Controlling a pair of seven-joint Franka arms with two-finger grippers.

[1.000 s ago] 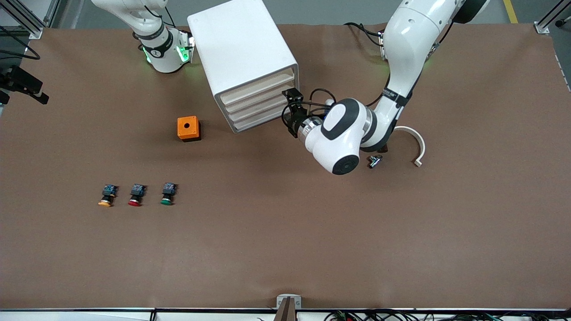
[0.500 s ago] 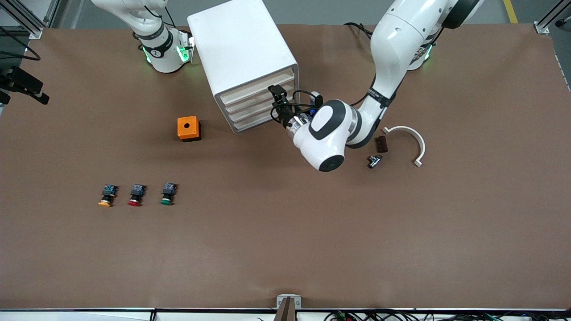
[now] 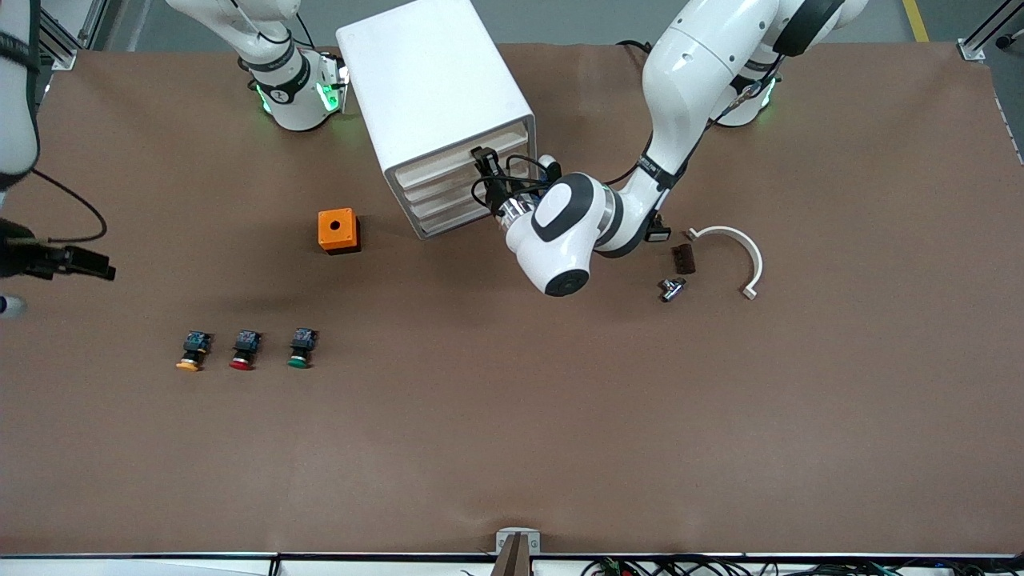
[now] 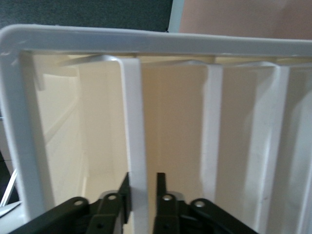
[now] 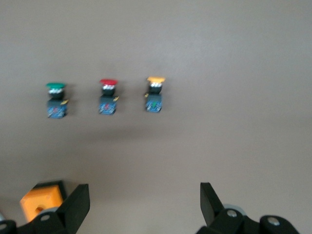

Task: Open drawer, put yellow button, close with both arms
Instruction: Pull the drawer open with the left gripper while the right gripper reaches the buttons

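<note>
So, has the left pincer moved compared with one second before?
Yes. The left pincer has moved toward the right arm's end, from beside the white cabinet onto the drawer front, where it is now shut.

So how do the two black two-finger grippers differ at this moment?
The left gripper has its fingers shut on the front lip of the uppermost white plastic drawer; the right gripper has its fingers wide open and holds nothing. The left gripper is at the front of the white cabinet; the right gripper hangs over the brown table toward the right arm's end. Both are the same black two-finger build.
</note>
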